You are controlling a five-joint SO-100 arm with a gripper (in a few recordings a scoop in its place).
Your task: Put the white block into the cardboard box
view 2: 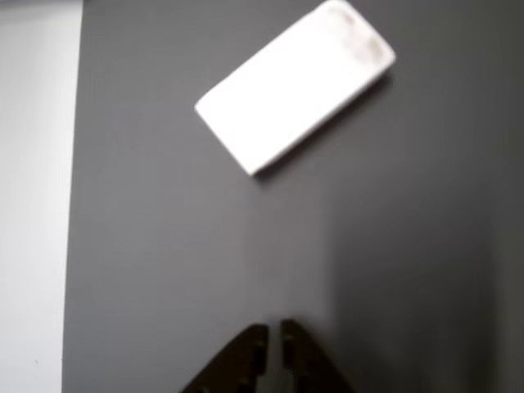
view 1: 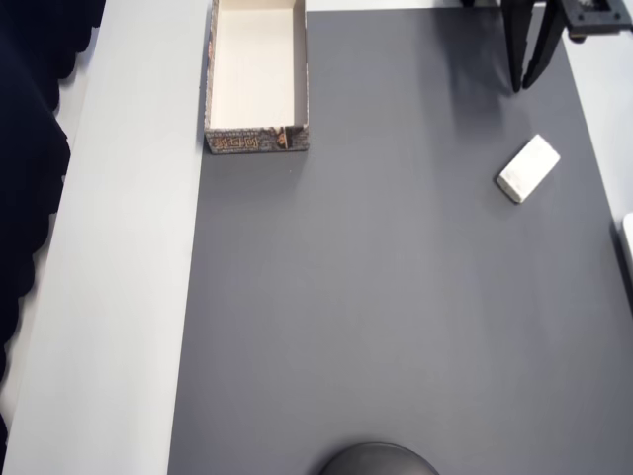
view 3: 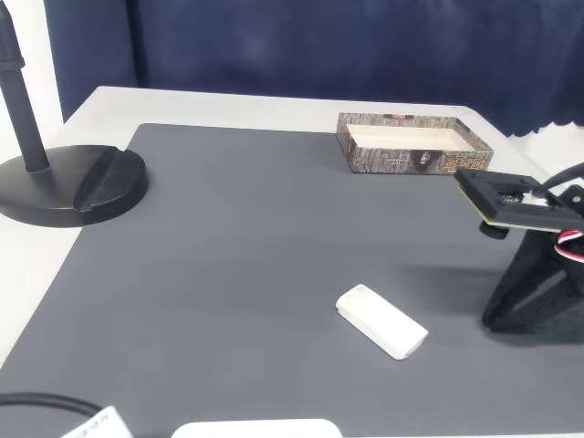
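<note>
dark grey mat under everything. white block lying flat at 3 o'clock, cardboard box well apart at 11 o'clock. gripper nearly closed, empty, short of block. better: open wide, align across narrow side, descend.

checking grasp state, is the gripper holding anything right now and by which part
Nothing is held. The gripper sits with its tips nearly together over the bare mat, apart from the white block, which lies flat on the mat.

Lab bench — grey mat, camera stand, blue curtain.
</note>
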